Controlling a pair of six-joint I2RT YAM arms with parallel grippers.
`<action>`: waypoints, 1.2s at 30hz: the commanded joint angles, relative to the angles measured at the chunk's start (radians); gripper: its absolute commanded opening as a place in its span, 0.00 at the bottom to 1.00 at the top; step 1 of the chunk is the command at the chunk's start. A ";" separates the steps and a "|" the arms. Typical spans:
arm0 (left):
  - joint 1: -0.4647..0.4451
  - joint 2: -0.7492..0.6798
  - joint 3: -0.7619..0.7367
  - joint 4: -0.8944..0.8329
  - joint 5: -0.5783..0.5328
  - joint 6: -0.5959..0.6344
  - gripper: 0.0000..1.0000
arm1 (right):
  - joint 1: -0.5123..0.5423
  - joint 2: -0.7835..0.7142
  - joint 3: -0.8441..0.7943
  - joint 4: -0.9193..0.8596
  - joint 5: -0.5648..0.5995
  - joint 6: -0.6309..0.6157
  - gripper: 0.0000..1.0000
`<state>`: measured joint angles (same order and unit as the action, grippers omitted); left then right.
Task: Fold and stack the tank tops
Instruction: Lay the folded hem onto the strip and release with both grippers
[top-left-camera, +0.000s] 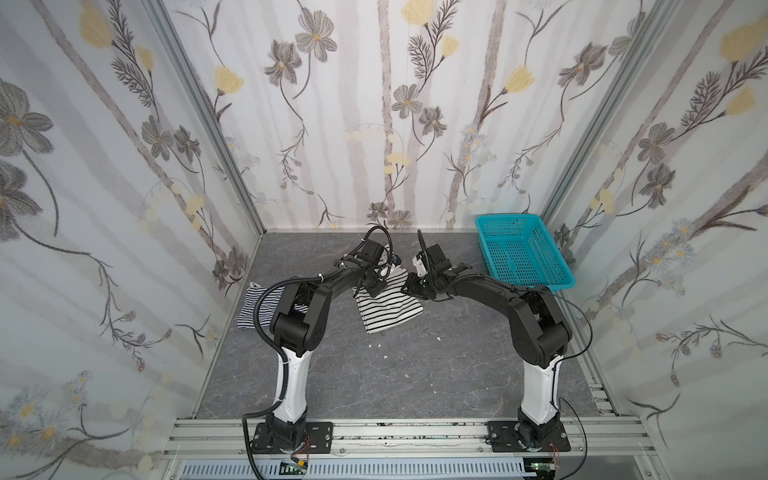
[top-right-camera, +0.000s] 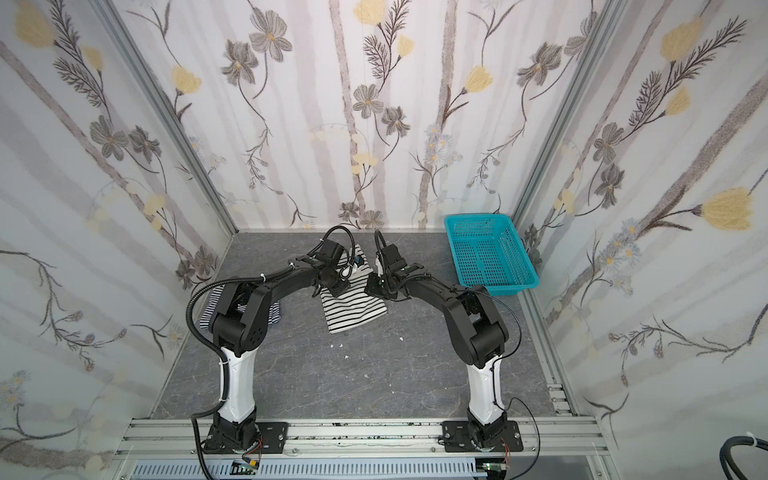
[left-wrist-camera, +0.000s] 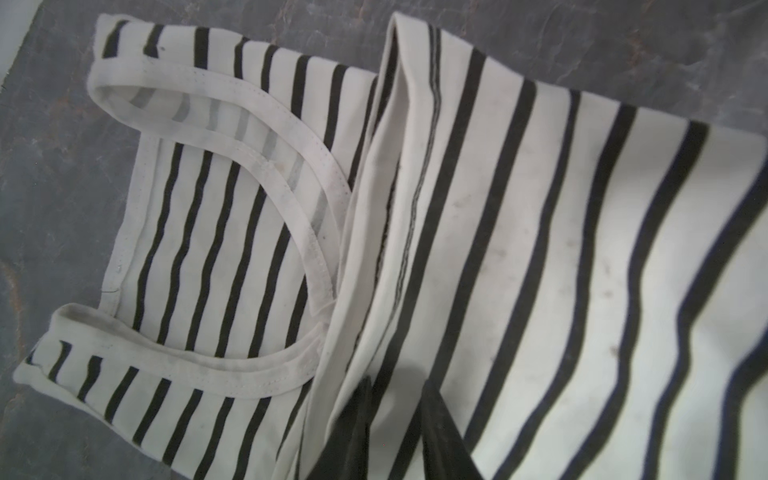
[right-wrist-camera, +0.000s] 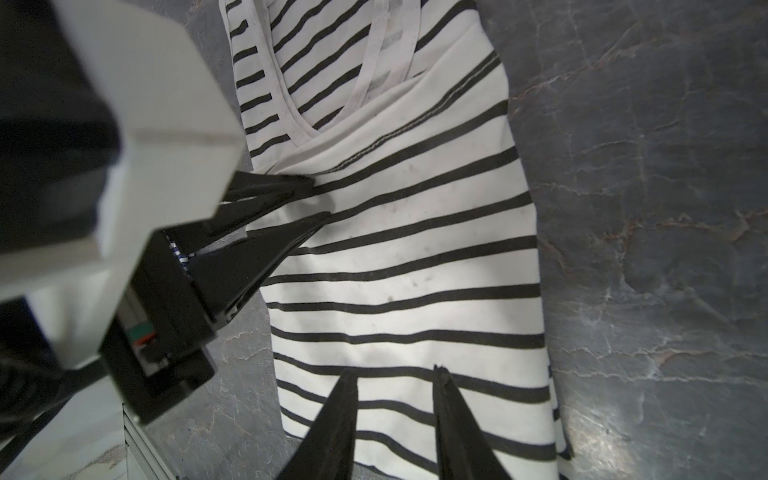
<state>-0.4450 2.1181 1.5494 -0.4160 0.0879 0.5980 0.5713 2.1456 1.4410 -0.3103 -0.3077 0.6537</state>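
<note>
Under the left gripper and right gripper lies one tank top; other tank top to their left, basket right.

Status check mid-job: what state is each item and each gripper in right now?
wide-striped tank top: partly folded, lying on the table.
thin-striped tank top: lying untouched, partly hidden.
basket: upright, empty.
left gripper: fingers slightly apart on the wide-striped tank top, grip unclear.
right gripper: likewise, same top.

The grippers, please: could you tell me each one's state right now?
Left gripper: fingers slightly apart at the wide-striped tank top.
Right gripper: tips on the same top, grip cannot be told.
</note>
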 joint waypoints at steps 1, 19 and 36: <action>0.006 0.029 0.043 0.010 -0.026 -0.002 0.24 | -0.001 -0.009 0.003 0.040 -0.002 0.012 0.33; 0.050 0.096 0.070 0.011 -0.059 -0.001 0.26 | 0.008 0.023 -0.046 0.059 0.004 0.012 0.32; 0.056 0.062 0.077 0.013 -0.086 -0.031 0.36 | -0.002 0.070 -0.054 0.072 0.029 -0.009 0.37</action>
<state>-0.3912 2.2013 1.6249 -0.3729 0.0189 0.5892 0.5709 2.2024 1.3849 -0.2836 -0.2989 0.6529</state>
